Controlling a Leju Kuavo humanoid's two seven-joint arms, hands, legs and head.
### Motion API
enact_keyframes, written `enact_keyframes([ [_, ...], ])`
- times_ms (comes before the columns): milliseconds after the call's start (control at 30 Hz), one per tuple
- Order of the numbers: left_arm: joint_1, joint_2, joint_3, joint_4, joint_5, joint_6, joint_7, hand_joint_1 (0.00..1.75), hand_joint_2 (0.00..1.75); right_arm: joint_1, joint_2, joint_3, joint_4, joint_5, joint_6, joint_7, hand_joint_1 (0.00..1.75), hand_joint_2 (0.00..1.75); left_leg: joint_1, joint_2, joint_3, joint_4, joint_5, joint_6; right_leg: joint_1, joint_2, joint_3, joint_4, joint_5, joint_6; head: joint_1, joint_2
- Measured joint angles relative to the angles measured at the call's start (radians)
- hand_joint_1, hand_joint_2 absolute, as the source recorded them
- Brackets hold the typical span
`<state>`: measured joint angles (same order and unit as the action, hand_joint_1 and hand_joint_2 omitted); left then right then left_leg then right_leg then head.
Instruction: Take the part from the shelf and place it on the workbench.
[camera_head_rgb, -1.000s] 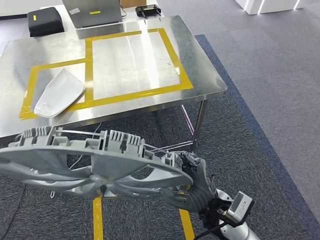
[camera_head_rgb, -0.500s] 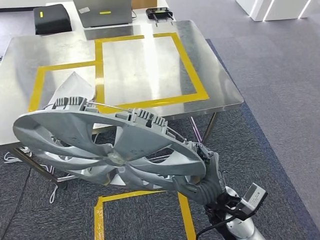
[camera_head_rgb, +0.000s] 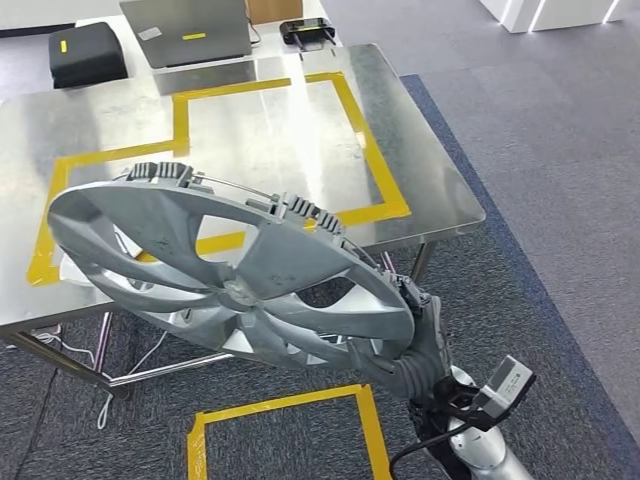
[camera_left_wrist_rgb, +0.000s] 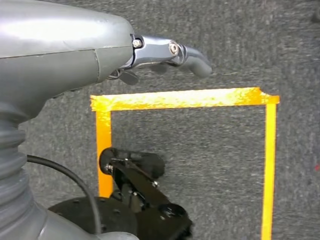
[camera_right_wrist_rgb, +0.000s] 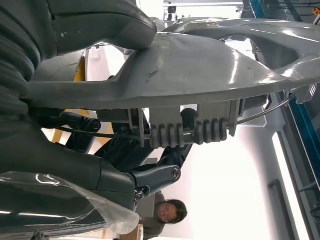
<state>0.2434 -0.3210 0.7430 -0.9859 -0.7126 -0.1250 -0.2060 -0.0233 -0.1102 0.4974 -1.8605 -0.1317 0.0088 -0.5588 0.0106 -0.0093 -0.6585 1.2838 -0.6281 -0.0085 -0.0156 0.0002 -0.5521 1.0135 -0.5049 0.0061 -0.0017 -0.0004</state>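
The part is a large grey spoked wheel cover (camera_head_rgb: 226, 270) with clips along its rim. My right hand (camera_head_rgb: 419, 350) grips its near-right edge and holds it tilted in the air. Its far side overlaps the front edge of the steel workbench (camera_head_rgb: 430, 185). Close up in the right wrist view, the hand (camera_right_wrist_rgb: 102, 22) has its thumb on one face of the cover (camera_right_wrist_rgb: 211, 65) and dark fingers (camera_right_wrist_rgb: 124, 150) behind the rim. My left hand (camera_left_wrist_rgb: 68, 55) hangs over the carpet, fingers apart, holding nothing.
Yellow tape (camera_head_rgb: 370, 150) marks rectangles on the workbench. A pale part (camera_head_rgb: 72, 270) peeks from behind the cover. A laptop (camera_head_rgb: 189, 30), a black case (camera_head_rgb: 84, 52) and a controller (camera_head_rgb: 306, 32) lie at the back. A taped square (camera_head_rgb: 279, 405) marks the floor. A person (camera_right_wrist_rgb: 166, 212) stands beyond.
The whole picture has shifted, so the camera has moved. The wheel cover has risen and tilted more steeply, and now overlaps the workbench's front edge. My right hand keeps its hold.
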Motion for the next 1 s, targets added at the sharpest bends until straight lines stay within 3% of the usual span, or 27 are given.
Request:
enact_keyframes([
  [33, 0.000, 0.000, 0.000, 0.000, 0.000, -0.001, 0.000, 0.00, 1.75, 0.000, 0.000, -0.002, 0.000, -0.006, 0.000, 0.001, 1.75, 1.75, 0.004, 0.000, -0.018, 0.005, -0.008, -0.004, -0.001, 0.005, 0.010, 0.000, -0.008, 0.002, 0.000, 0.000],
  [67, 0.000, 0.000, 0.000, 0.000, 0.000, -0.002, 0.000, 0.00, 1.75, -0.001, 0.001, -0.003, 0.000, -0.011, 0.000, 0.003, 1.75, 1.75, 0.007, 0.000, -0.022, -0.020, 0.007, -0.009, -0.004, 0.012, 0.022, 0.000, -0.017, 0.005, 0.000, 0.000],
  [133, 0.001, 0.000, 0.001, 0.000, 0.000, -0.004, 0.000, 0.00, 1.75, -0.003, 0.003, -0.005, 0.000, -0.016, 0.000, 0.005, 1.75, 1.75, 0.015, -0.013, -0.002, -0.127, 0.098, -0.016, -0.009, 0.028, 0.042, 0.000, -0.035, 0.017, 0.000, 0.000],
  [167, 0.001, 0.000, 0.001, 0.000, 0.000, -0.006, 0.000, 0.00, 1.75, -0.004, 0.004, -0.005, 0.000, -0.016, 0.000, 0.004, 1.75, 1.75, 0.016, -0.023, 0.008, -0.175, 0.129, -0.017, -0.011, 0.036, 0.050, 0.002, -0.043, 0.024, -0.001, 0.000],
  [233, 0.001, 0.000, 0.002, -0.001, 0.000, -0.008, 0.000, 0.00, 1.75, -0.004, 0.006, -0.006, 0.000, -0.015, -0.005, 0.002, 1.75, 1.75, 0.015, -0.036, 0.019, -0.218, 0.156, -0.008, -0.013, 0.051, 0.057, 0.006, -0.055, 0.040, -0.002, 0.000],
  [333, 0.000, -0.002, 0.002, -0.001, -0.002, -0.006, 0.001, 0.00, 1.75, 0.002, 0.006, -0.013, 0.000, -0.015, -0.016, -0.001, 1.75, 1.75, 0.012, -0.026, 0.035, -0.221, 0.153, 0.018, -0.015, 0.050, 0.053, 0.026, -0.056, 0.056, 0.001, 0.000],
  [400, 0.000, -0.002, 0.002, -0.001, -0.003, -0.004, 0.000, 0.00, 1.75, -0.001, 0.006, -0.018, 0.000, -0.016, -0.019, -0.004, 1.75, 1.75, 0.012, -0.020, 0.045, -0.225, 0.150, 0.031, -0.013, 0.026, 0.002, 0.104, -0.069, 0.059, 0.007, 0.000],
  [500, -0.001, -0.002, 0.003, -0.001, -0.007, -0.001, 0.000, 0.00, 1.75, -0.003, 0.006, -0.022, 0.000, -0.019, -0.019, -0.007, 1.75, 1.75, 0.005, -0.014, 0.053, -0.225, 0.137, 0.044, -0.010, 0.008, -0.123, 0.278, -0.131, 0.061, 0.013, 0.000],
  [533, -0.001, -0.002, 0.003, -0.001, -0.009, 0.000, -0.001, 0.00, 1.75, -0.002, 0.006, -0.022, 0.000, -0.019, -0.019, -0.008, 1.75, 1.75, 0.003, -0.013, 0.059, -0.226, 0.132, 0.047, -0.009, 0.008, -0.148, 0.297, -0.135, 0.060, 0.013, 0.000],
  [567, -0.001, -0.002, 0.003, -0.001, -0.011, 0.002, -0.002, 0.00, 1.75, -0.002, 0.006, -0.022, 0.000, -0.018, -0.018, -0.007, 1.75, 1.75, 0.002, -0.013, 0.066, -0.226, 0.126, 0.047, -0.007, 0.008, -0.157, 0.284, -0.118, 0.057, 0.014, 0.000],
  [633, -0.001, -0.003, 0.003, -0.001, -0.015, 0.004, -0.004, 0.00, 1.75, -0.002, 0.006, -0.022, 0.000, -0.014, -0.017, -0.007, 1.75, 1.75, 0.000, -0.013, 0.086, -0.226, 0.111, 0.046, -0.001, 0.007, -0.130, 0.171, -0.028, 0.045, 0.014, 0.000],
  [700, -0.002, -0.003, 0.004, -0.001, -0.019, 0.005, -0.007, 0.00, 1.75, -0.004, 0.006, -0.021, 0.000, -0.011, -0.016, -0.008, 1.75, 1.75, -0.003, -0.012, 0.099, -0.228, 0.099, 0.038, 0.007, 0.004, -0.096, 0.068, 0.016, 0.033, 0.014, 0.000],
  [767, -0.002, -0.002, 0.004, -0.001, -0.023, 0.005, -0.008, 0.00, 1.75, -0.005, 0.006, -0.020, 0.000, -0.006, -0.014, -0.009, 1.75, 1.75, -0.004, -0.011, 0.107, -0.228, 0.095, 0.025, 0.011, 0.002, -0.080, 0.037, 0.014, 0.023, 0.013, 0.000],
  [867, -0.004, 0.000, 0.006, 0.000, -0.028, 0.006, -0.013, 0.00, 1.75, -0.004, 0.006, -0.018, 0.000, 0.001, -0.011, -0.008, 1.75, 1.75, -0.004, -0.007, 0.109, -0.202, 0.087, 0.010, 0.006, 0.001, -0.050, 0.017, 0.024, 0.009, 0.011, 0.000],
  [900, -0.006, 0.000, 0.007, 0.000, -0.030, 0.006, -0.014, 0.00, 1.75, -0.006, 0.007, -0.017, 0.000, 0.003, -0.011, -0.008, 1.75, 1.75, -0.003, -0.006, 0.094, -0.169, 0.072, 0.005, 0.004, 0.001, -0.041, 0.013, 0.022, 0.004, 0.009, 0.000],
  [1000, -0.009, 0.002, 0.009, 0.003, -0.033, 0.006, -0.017, 0.00, 1.75, -0.008, 0.007, -0.017, 0.000, 0.010, -0.009, -0.008, 1.75, 1.75, 0.001, -0.004, -0.001, -0.012, 0.005, -0.007, 0.004, -0.001, -0.026, 0.010, 0.010, -0.004, 0.008, 0.000],
])
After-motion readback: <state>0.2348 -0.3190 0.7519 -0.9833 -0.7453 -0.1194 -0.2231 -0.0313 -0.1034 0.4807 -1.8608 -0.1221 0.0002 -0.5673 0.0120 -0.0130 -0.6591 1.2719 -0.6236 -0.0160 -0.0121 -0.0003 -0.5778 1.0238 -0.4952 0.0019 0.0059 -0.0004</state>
